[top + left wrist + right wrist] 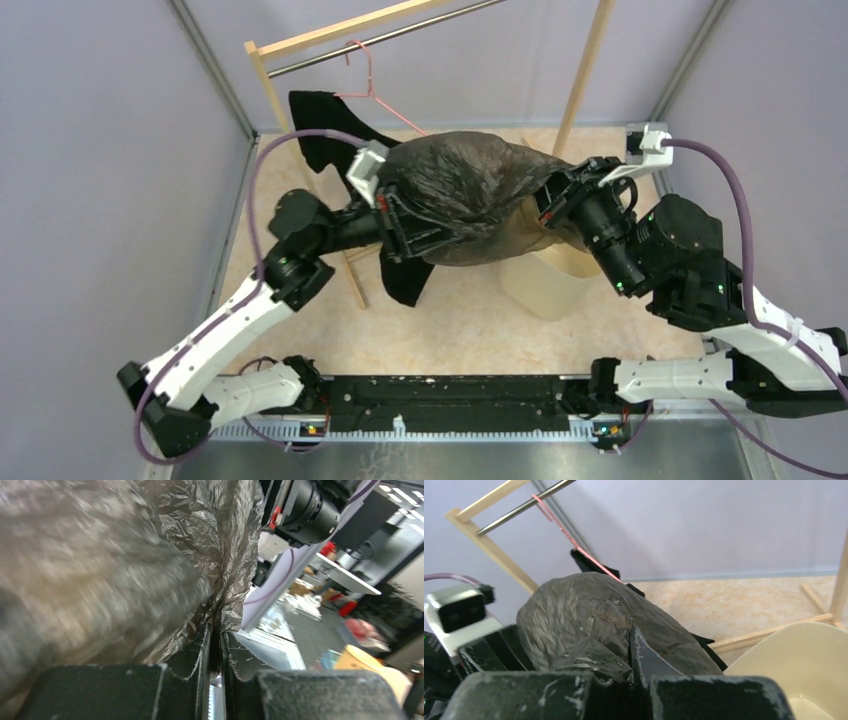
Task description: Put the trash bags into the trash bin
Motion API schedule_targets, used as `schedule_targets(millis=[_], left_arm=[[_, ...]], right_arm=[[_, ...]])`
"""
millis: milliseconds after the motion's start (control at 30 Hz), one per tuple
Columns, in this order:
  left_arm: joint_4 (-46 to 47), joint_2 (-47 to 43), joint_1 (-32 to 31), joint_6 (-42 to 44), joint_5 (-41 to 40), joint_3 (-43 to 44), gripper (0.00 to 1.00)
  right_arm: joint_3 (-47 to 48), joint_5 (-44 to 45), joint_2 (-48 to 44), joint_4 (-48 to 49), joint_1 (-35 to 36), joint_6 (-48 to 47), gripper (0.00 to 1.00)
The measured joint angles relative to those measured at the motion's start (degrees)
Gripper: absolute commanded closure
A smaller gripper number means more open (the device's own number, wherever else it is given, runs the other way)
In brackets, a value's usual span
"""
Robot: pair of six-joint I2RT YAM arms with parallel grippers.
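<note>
- You have the trash bag (470,185) stretched in the air between both arms, above the middle of the table (450,335). It is not yet in the trash bin (548,290).
- Your left gripper (215,642) is clamped on a fold of film at the bag's 9 o'clock edge, with the jaws nearly touching and plastic between them.
- Your right gripper (630,652) pinches the film at the 3 o'clock edge and is likewise closed on it.
- In the top view the bin stands at about 5 o'clock from the bag's middle. Its rim is partly hidden under the bag and the right gripper.
- Carry both grippers together toward 5 o'clock until the billowed body hangs over the opening, then lower evenly. The film looks thin and slippery, so avoid pulling the grippers apart.
- The bag's mouth probably faces down, though the blurred left wrist view doesn't settle it.
- Mind the black T-shirt (318,130) at 10 o'clock, close behind your left gripper, because it could snag.
</note>
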Motion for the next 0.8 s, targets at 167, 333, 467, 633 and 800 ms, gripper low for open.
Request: schedule_targets(millis=[167,333,467,633,800], left_arm=[[1.8,9.0,-7.3,-1.8,-0.4,1.0,0.75],[1.9,16.1,-11.8,-1.8,-1.2,4.3,0.75],[2.4,19.9,-13.4,-1.8,-1.6,7.1,0.71],[3.6,25.1,-14.7,-1.9,-2.0,11.6,0.68],[4.2,29.7,-15.4,-2.8,-2.1,14.5,0.59]], right_arm=[[0.1,4.8,-0.2,-3.1,0.0,-1.7,1.0],[0.5,10.3,-0.9,-8.3,0.0,-3.5,1.0],[1.2,12.4,-3.5,-12.2,0.0,-4.1,1.0],[2.2,14.8,-8.3,-15.1,0.0,-5.3,1.0],[3.1,16.8,-12.7,-16.0,0.0,-8.0,1.0]])
